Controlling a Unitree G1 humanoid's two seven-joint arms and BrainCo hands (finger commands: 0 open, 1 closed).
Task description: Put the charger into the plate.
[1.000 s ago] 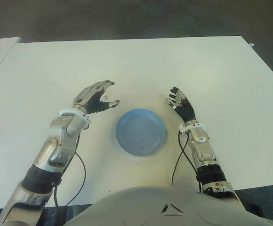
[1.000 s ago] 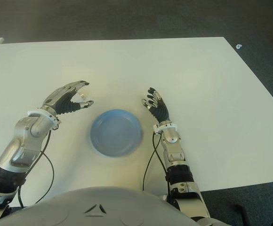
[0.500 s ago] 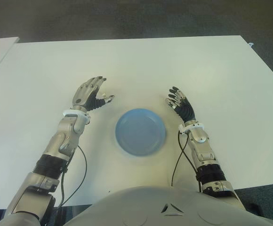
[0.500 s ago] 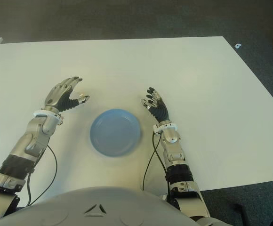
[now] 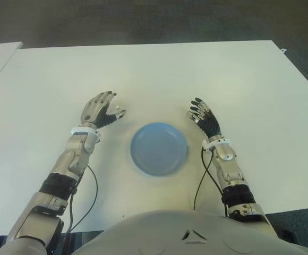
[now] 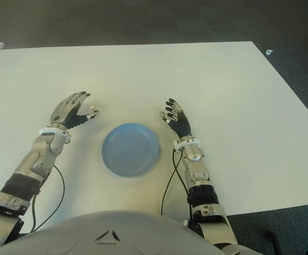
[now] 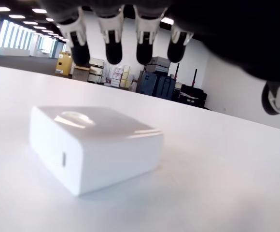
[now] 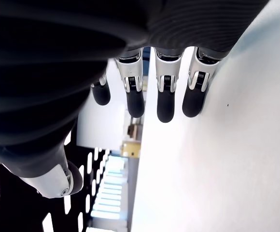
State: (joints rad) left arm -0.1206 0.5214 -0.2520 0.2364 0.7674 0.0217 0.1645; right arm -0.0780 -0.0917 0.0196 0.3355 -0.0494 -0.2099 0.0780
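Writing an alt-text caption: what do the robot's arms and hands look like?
Both arms have silver metal shells with black segments and a thin black cable. A white wrist band joins each to its hand. The left hand is silver-backed; the right hand mostly black; fingertips are black.

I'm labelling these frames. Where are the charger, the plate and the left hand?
charger (image 7: 94,145), left wrist view, middle of its near side face.
plate (image 5: 159,148), left eye view, bare centre of the blue dish.
left hand (image 5: 98,110), left eye view, back of the hand.
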